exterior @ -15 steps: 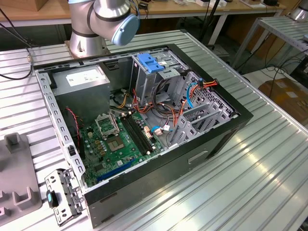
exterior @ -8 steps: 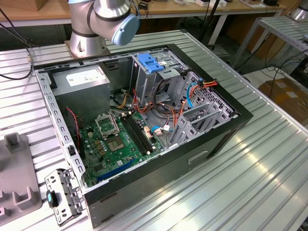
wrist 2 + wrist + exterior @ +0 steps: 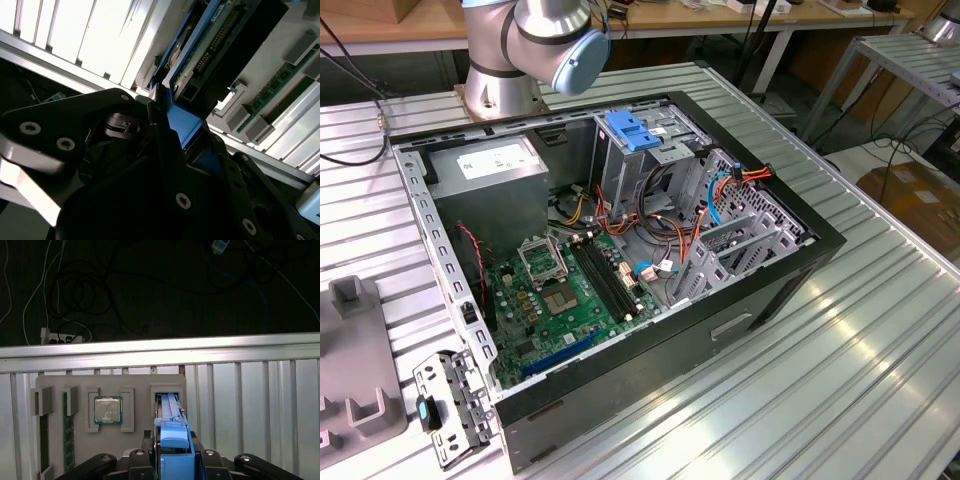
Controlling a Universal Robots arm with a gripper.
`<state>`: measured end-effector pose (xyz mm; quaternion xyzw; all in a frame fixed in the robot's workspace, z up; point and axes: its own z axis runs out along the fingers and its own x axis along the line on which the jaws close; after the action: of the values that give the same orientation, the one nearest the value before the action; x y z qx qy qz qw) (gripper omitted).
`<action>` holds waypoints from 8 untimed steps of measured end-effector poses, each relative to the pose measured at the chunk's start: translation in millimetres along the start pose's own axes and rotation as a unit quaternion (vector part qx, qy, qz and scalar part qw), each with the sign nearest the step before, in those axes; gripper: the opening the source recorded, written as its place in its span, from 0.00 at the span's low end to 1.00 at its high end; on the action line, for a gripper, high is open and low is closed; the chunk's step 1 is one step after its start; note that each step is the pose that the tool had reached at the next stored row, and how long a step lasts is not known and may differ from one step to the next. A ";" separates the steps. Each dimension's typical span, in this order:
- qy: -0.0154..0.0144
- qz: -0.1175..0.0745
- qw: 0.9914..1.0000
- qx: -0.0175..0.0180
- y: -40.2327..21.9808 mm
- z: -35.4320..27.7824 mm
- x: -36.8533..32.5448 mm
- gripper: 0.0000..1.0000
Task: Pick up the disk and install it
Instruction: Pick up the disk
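The jaws clamped the near end of the black, blue-framed rectangular disk (image 3: 172,437). Its long axis ran straight away from them.

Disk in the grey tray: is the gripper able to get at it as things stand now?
Probably yes. In the first wrist view the gripper is right at the blue frame of the disk, nothing lies between them, and the tray slot leaves that end uncovered.

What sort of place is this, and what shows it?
Probably a robotics lab or workshop: a robot arm mounted on a ribbed metal table, an open computer case beside it, and workbenches behind.
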<state>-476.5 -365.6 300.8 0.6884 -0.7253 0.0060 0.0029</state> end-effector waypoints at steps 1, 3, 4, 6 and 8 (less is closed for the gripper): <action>0.000 0.000 1.000 0.000 0.0 -1.2 0.0 0.37; 0.000 0.000 1.000 0.000 0.0 -2.8 0.0 0.37; 0.000 0.000 1.000 0.000 0.0 -4.3 0.1 0.37; 0.000 0.000 1.000 0.000 -0.1 -8.2 0.1 0.37; 0.001 0.000 1.000 0.000 -0.1 -11.1 0.2 0.37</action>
<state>-476.5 -365.6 311.9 0.6885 -0.7252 0.0065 0.0034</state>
